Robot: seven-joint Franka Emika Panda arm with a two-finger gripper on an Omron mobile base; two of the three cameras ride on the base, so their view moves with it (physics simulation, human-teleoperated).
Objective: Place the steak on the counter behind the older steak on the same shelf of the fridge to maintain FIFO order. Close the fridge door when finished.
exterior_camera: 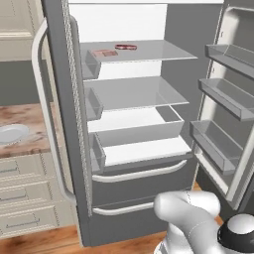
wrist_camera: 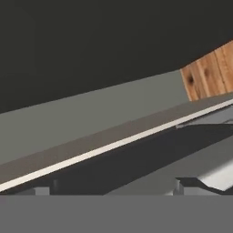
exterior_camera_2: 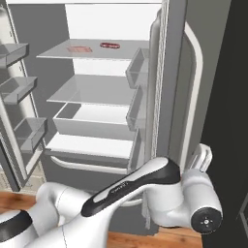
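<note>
Hand (exterior_camera_2: 202,157) sits just beside the open fridge (exterior_camera_2: 170,72) door's edge.

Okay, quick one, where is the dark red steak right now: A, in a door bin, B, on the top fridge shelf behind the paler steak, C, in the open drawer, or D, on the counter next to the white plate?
B: the dark red steak lies on the top shelf of the open fridge, farther back than the paler older steak.
</note>
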